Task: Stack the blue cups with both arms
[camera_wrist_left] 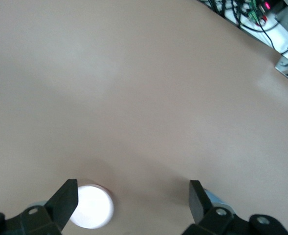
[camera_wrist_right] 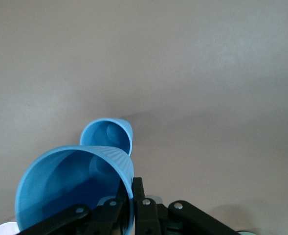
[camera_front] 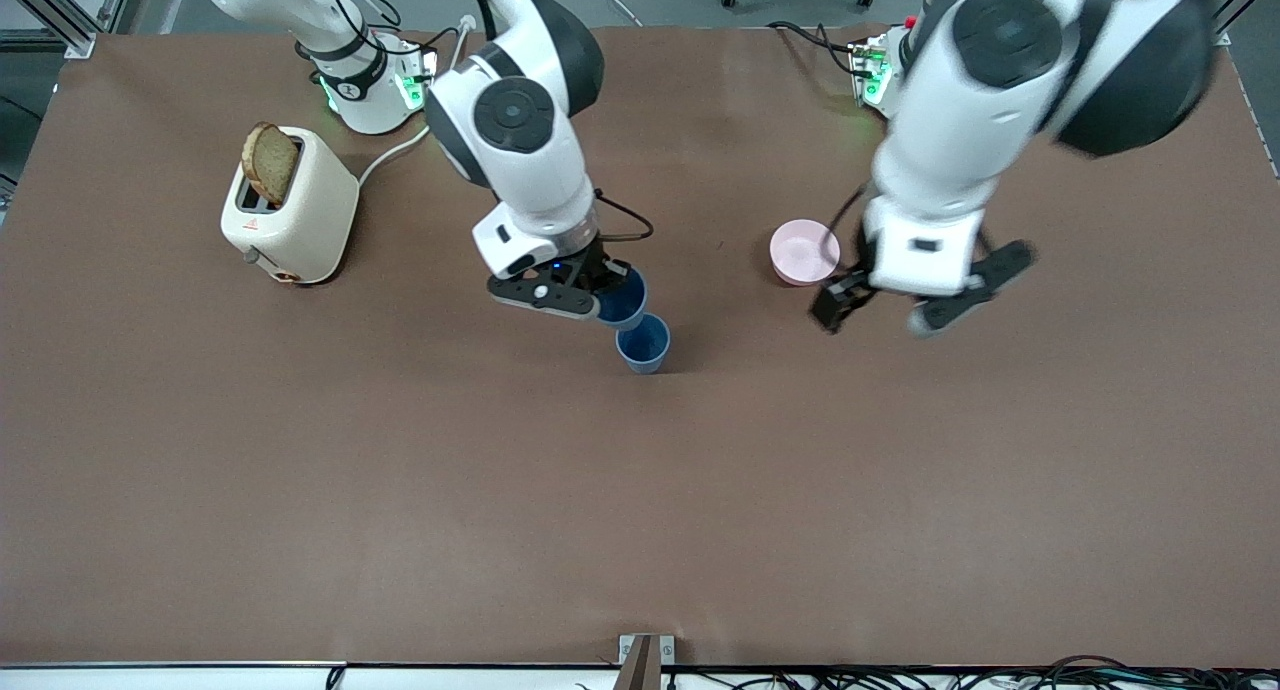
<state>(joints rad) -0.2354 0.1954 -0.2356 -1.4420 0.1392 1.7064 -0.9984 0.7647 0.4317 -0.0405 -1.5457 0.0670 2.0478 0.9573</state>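
One blue cup [camera_front: 643, 342] stands upright on the brown table near its middle. My right gripper [camera_front: 598, 288] is shut on the rim of the other blue cup [camera_front: 624, 298] and holds it in the air, just beside and above the standing cup, toward the robots' bases. In the right wrist view the held cup [camera_wrist_right: 75, 188] fills the lower part, one finger inside its wall and one outside, with my right gripper [camera_wrist_right: 132, 196] pinching the rim; the standing cup [camera_wrist_right: 107, 137] shows just past it. My left gripper [camera_front: 878, 318] is open and empty, in the air beside the pink bowl.
A pink bowl [camera_front: 803, 252] sits toward the left arm's end, next to the left gripper; it shows by one finger [camera_wrist_left: 65, 200] in the left wrist view [camera_wrist_left: 91, 206]. A cream toaster [camera_front: 290, 215] with a bread slice [camera_front: 270, 162] stands toward the right arm's end.
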